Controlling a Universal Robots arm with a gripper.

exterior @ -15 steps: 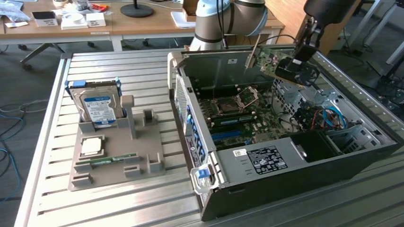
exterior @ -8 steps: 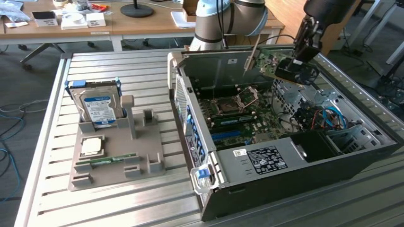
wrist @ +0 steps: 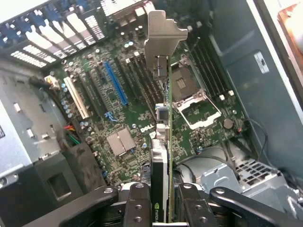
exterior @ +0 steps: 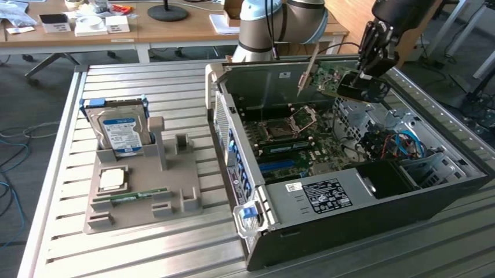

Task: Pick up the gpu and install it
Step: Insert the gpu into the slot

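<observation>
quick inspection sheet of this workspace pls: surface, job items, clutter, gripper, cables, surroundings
surface: slatted metal table, carrying an open computer case and a grey parts holder
job's things: gpu held edge-on above the motherboard, bracket end away from the fingers, not seated in a slot
clutter: hard drive upright in the parts holder; a square chip and a memory stick lie in it
grippers: gripper over the computer case, fingers shut on the gpu
cables: blue and red wires inside the computer case; loose cables on the floor at the exterior view's left
surroundings: wooden desks behind, with small boxes
</observation>
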